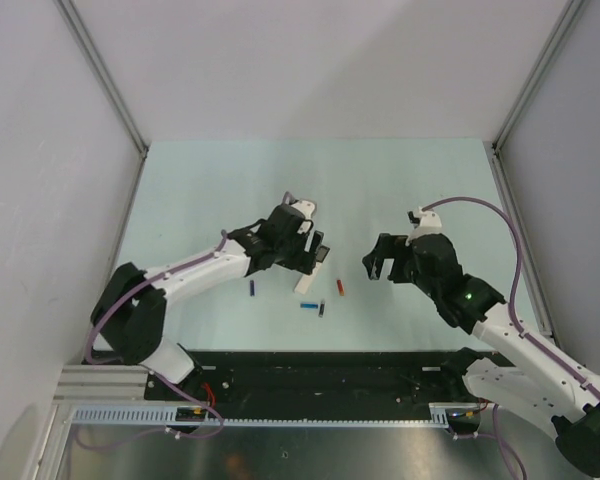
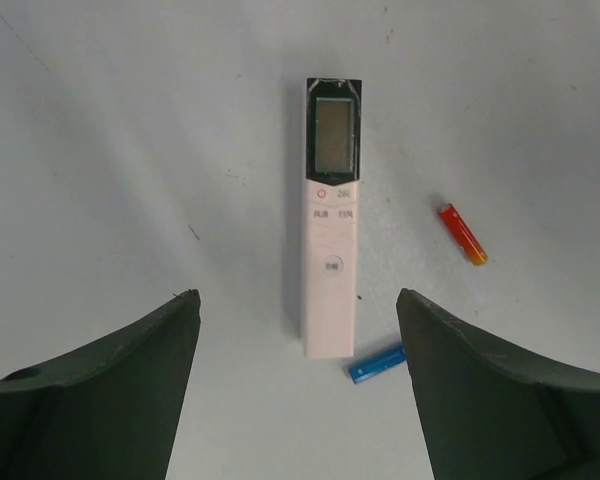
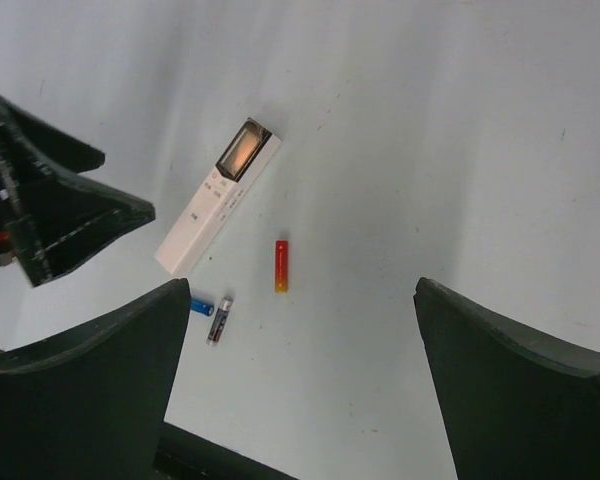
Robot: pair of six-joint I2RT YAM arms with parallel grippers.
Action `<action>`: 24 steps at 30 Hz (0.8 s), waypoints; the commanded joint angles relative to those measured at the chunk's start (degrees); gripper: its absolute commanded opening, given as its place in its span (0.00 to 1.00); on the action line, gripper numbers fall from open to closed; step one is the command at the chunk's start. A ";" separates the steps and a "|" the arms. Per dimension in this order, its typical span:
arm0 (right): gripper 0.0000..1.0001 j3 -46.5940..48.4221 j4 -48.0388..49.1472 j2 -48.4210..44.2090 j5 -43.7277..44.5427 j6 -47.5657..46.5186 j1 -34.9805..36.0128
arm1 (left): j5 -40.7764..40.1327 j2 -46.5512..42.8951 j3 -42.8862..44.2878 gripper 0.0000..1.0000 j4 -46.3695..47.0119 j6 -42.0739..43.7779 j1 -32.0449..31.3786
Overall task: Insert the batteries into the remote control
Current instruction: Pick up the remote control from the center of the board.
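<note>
Lying near the worktop's front edge, mid-width: blue battery (image 1: 307, 304) just beside black battery (image 1: 321, 309), second blue battery (image 1: 252, 288) further left, red battery (image 1: 340, 288) just beyond. Farther back, remote control (image 2: 330, 250) screen-up below left gripper (image 2: 298, 320), jaws spread wide, empty. Right gripper (image 3: 302, 320) likewise wide apart, holding nothing

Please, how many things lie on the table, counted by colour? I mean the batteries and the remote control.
blue batteries: 2
red battery: 1
black battery: 1
white remote control: 1
Total: 5
</note>
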 commanded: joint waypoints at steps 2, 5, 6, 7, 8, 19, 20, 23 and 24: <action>1.00 0.92 -1.62 -0.09 -0.64 0.29 0.62 | -2.60 4.96 5.35 0.81 -1.26 4.20 -1.84; 1.00 0.92 -2.42 -0.79 -0.11 0.46 0.71 | -2.78 8.22 6.23 0.77 -1.70 4.73 -2.02; 1.00 0.92 -2.51 -0.79 -0.11 0.46 0.71 | -3.13 8.66 6.23 0.77 -1.70 4.73 -2.02; 1.00 0.92 -2.60 -0.88 -0.02 0.46 0.71 | -3.14 9.79 6.32 0.76 -1.70 4.99 -2.02; 1.00 0.92 -2.77 -0.79 -0.11 0.46 0.71 | -3.05 10.24 6.67 0.76 -1.70 5.17 -2.02; 1.00 0.83 -3.92 0.79 0.24 0.37 1.06 | -1.30 14.20 7.73 0.74 -1.70 7.01 -3.33; 1.00 0.83 -3.92 0.70 0.15 0.29 1.06 | -0.68 14.64 7.55 0.74 -1.70 7.45 -3.42; 1.00 0.83 -3.92 0.53 0.24 0.11 0.97 | -0.15 15.25 6.68 0.74 -2.14 8.33 -4.04; 1.00 0.83 -4.00 0.53 0.24 0.11 0.97 | 0.20 15.34 6.41 0.74 -2.06 8.42 -4.21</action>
